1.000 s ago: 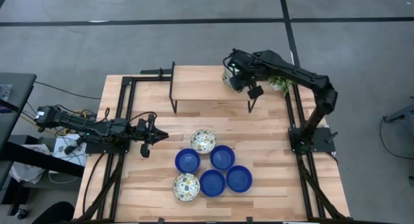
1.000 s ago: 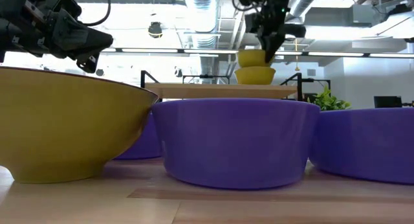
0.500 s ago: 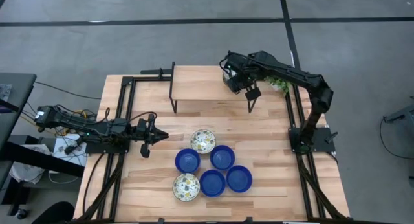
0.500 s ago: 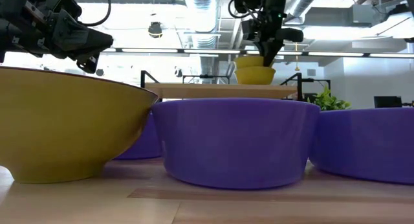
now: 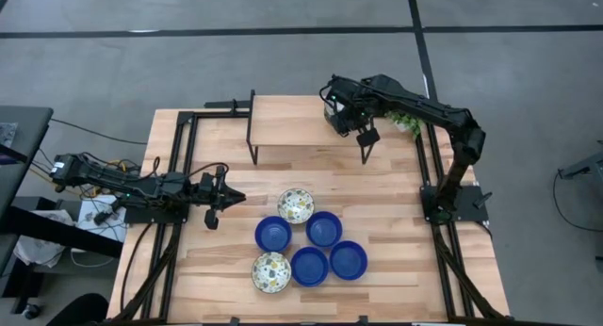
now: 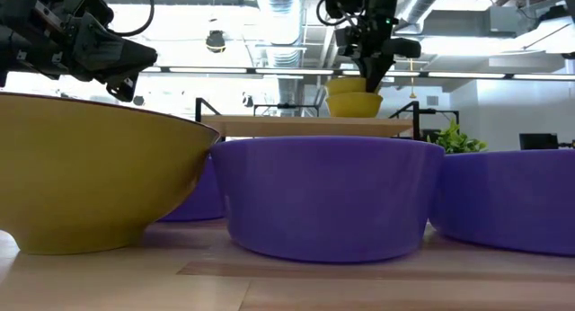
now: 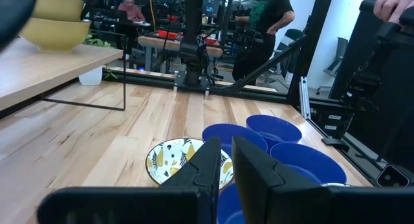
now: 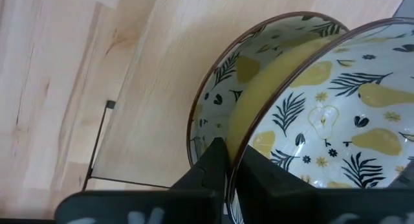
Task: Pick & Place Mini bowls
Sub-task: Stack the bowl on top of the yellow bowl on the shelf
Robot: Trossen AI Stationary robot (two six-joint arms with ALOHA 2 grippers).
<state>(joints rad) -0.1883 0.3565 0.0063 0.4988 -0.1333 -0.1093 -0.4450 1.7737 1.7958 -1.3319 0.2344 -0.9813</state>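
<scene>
Robotics lab or workshop, by every sign. Wooden table (image 5: 386,222) framed with black metal rails (image 5: 179,166) on a grey concrete floor (image 5: 236,62) crossed by dark lines. Bare ducts (image 6: 287,41) and pipes (image 6: 422,1) overhead, bright strip lighting. Further benches (image 7: 174,43) behind, crowded with equipment and screens (image 7: 210,0); one person (image 7: 132,7) seated there, another (image 7: 268,23) standing. Loose cables (image 5: 85,133) trailing off the table edge beside a desk (image 5: 19,147). Potted plant (image 6: 454,138) and office chair (image 7: 336,52) farther back
</scene>
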